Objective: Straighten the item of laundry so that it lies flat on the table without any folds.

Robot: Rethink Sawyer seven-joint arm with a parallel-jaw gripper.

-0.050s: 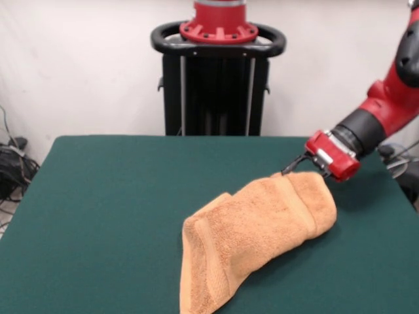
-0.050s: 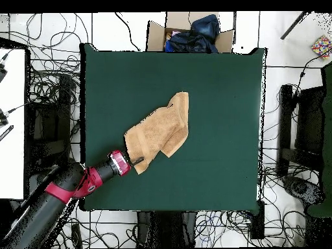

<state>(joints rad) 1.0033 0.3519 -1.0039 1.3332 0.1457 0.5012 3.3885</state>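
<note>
The orange-tan terry towel (image 1: 252,239) is lying folded over itself on the green counter (image 1: 118,216), stretching from the lower centre of the front view up toward the right. At its upper right end the gripper (image 1: 302,163) is touching the cloth; it is open, not clenched. In the overhead view, a cardboard box (image 2: 189,34) holding dark blue fabric (image 2: 194,31) is sitting beyond the counter's top edge.

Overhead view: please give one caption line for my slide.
Sawyer gripper at the folded orange towel's corner on the green table.
</note>
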